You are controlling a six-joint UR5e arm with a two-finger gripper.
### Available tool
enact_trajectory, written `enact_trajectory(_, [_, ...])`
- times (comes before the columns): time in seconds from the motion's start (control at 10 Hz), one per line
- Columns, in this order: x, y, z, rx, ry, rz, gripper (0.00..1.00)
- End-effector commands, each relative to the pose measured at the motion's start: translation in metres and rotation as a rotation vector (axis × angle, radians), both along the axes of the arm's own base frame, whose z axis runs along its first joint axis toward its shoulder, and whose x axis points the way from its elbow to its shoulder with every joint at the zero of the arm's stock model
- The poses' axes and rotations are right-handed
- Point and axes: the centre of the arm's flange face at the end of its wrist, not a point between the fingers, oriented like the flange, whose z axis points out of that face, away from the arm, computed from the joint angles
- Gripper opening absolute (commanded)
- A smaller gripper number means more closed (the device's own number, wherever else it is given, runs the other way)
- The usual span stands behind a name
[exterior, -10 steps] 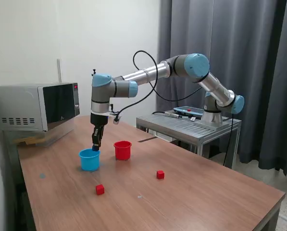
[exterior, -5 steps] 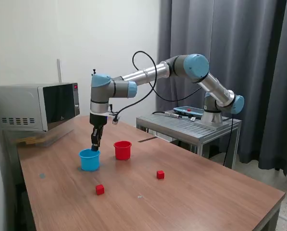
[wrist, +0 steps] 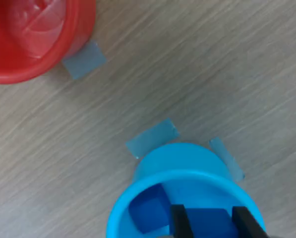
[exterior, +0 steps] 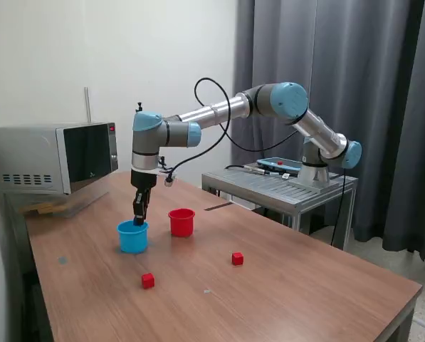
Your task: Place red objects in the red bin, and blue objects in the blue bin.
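Red cup (exterior: 181, 221) beside blue (microwave (exterior: 52, 157) behind)

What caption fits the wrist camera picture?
Gripper poised over the blue cup, one blue cube inside, another between its fingers, red cup nearby.

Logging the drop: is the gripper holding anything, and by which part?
Yes. A blue cube shows between the fingers over the blue cup; it is gripped by its sides.

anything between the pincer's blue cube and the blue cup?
Nothing visible. The pincer sits directly over the blue cup with a dark blue cube between its fingers. The other blue cube lies inside the cup beside the drop spot, not under it. The red cup stands apart.
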Motion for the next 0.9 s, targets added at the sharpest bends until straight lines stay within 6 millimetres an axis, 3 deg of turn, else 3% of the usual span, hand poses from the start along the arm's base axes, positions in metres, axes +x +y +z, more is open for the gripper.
enact_trajectory(0.0, [0.0, 0.008, 0.001, 0.002, 0.001, -0.004, 0.0])
enact_trajectory(0.8, [0.001, 0.026, 0.0, 0.005, -0.004, 0.007, 0.0])
